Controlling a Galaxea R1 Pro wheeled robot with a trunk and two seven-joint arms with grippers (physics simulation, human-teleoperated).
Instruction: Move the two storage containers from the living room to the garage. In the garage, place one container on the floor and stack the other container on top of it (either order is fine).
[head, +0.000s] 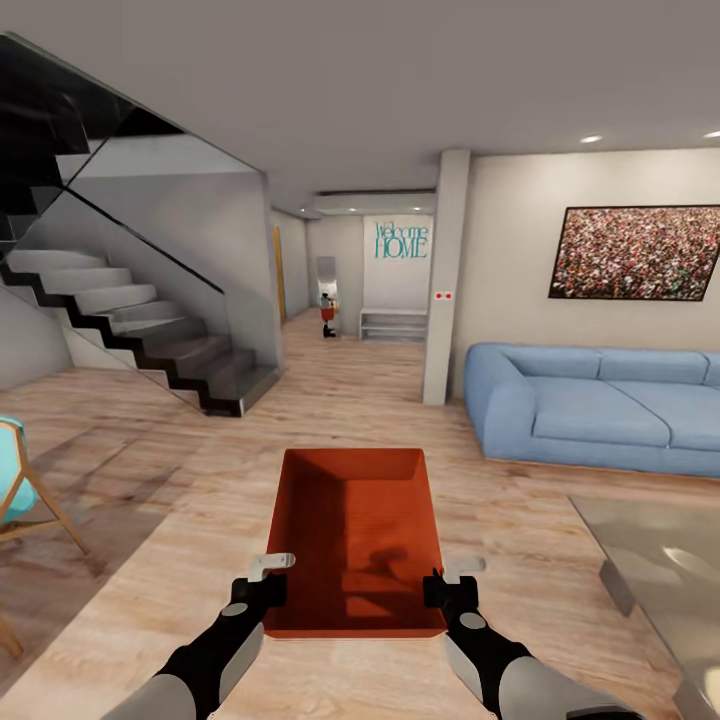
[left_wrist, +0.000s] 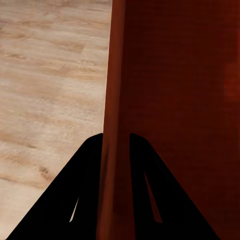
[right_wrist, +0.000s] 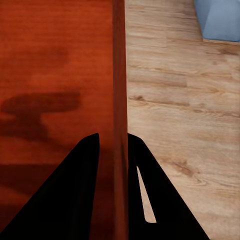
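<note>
So the robot's carrying one storage container (head: 355, 540) out in front of its trunk, long axis pointing straight ahead toward the hallway. The left gripper (head: 266, 588) is pinching the left long wall and the right gripper (head: 444, 588) is pinching the right one, each near the end closest to the robot. It's hanging over the living room's wood floor (head: 150, 560), between the staircase (head: 150, 330) and the blue sofa (head: 600, 405), so the garage trip is just getting going, I'd say.

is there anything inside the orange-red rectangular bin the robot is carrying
No, the orange-red rectangular bin holds nothing; the head view shows only its bare flat bottom with shadows.
</note>
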